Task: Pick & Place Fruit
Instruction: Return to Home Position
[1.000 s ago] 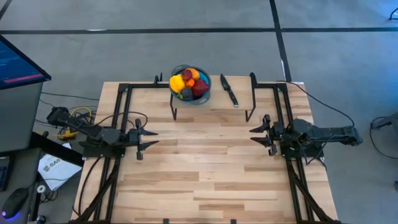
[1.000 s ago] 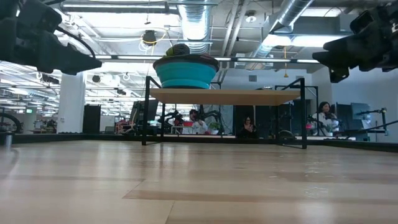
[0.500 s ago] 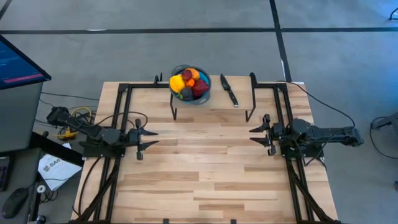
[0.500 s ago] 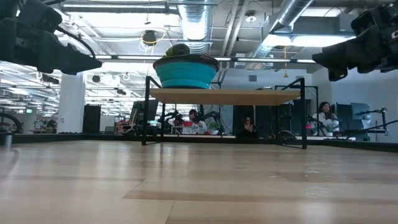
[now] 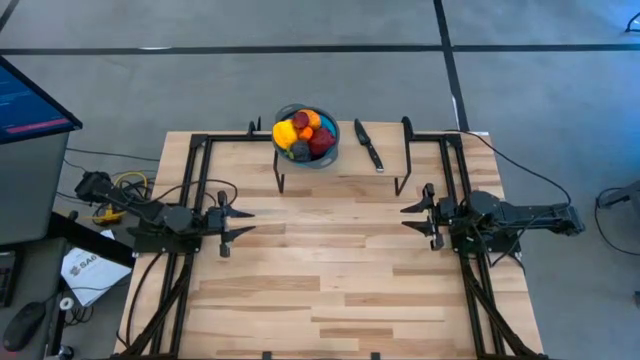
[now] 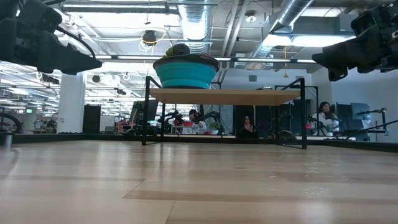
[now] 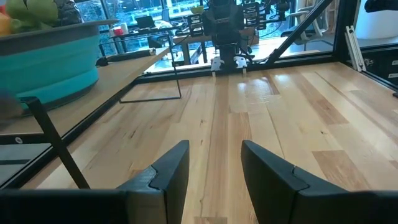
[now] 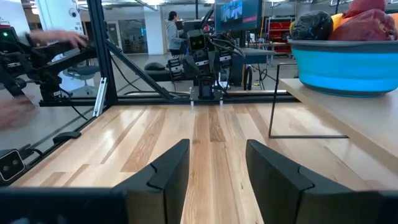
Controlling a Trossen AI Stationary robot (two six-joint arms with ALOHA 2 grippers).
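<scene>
Fruit (image 5: 304, 132) is heaped in the bowl (image 6: 185, 73) on the shelf (image 5: 392, 150) at 12 o'clock. Left gripper (image 5: 248, 221) at 9 and right gripper (image 5: 406, 218) at 3 o'clock are held empty, fingers apart. Homing is judged nearly done, with only parking called for.

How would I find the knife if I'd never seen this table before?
Look at the wooden table, then the little raised shelf along its far edge. On it, on the right arm's side of the blue bowl heaped with fruit, lies the knife. It is the only slim, dark thing there, lying flat and apart from the bowl.
</scene>
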